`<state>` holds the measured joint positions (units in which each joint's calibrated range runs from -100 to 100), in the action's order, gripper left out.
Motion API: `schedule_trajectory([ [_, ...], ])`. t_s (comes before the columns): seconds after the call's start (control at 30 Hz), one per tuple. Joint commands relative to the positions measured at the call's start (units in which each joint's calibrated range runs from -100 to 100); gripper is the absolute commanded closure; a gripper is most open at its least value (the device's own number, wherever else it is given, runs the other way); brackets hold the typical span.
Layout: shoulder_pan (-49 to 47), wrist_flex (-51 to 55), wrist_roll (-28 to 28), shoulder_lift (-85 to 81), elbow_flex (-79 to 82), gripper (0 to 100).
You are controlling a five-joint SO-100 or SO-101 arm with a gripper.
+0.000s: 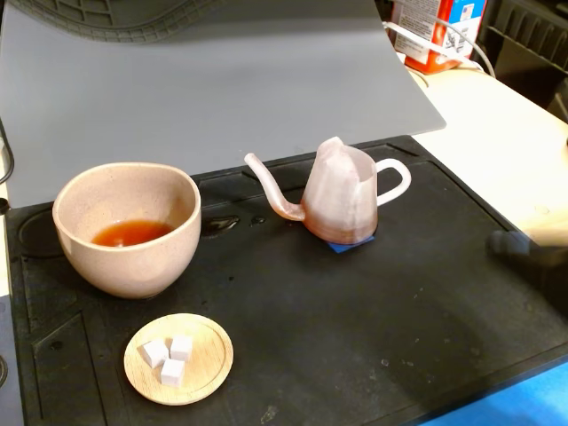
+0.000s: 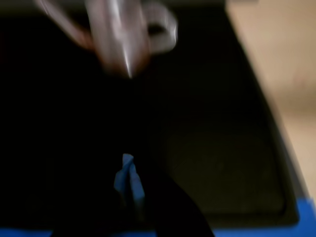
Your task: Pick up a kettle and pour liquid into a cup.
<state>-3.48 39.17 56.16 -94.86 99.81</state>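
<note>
Standing pinkish ribbed kettle upright

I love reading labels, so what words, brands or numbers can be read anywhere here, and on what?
None can be read.
Carton at the top edge of the fixed view: printing in red, white and blue, too small and cut off to read.
Kettle, cup, mat: no lettering shows.
Wrist view: too blurred.

A black moulded work mat covers the table beside the tool, its recessed panels catching soft, even light. Behind it, farthest from the tool, a grey sheet slopes up as a backdrop. A pale beige tabletop shows past the mat's right edge, and a red-and-white carton stands there.
</note>
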Motion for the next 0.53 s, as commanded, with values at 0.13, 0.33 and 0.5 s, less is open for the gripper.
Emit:
schedule_trajectory([
  [0.13,-0.21,32.56,-0.13,-3.69,0.01,99],
  [0.33,-0.14,35.24,-0.19,-2.92,0.1,99],
  [0.5,-0.14,35.5,-0.19,-3.43,0.1,99],
])
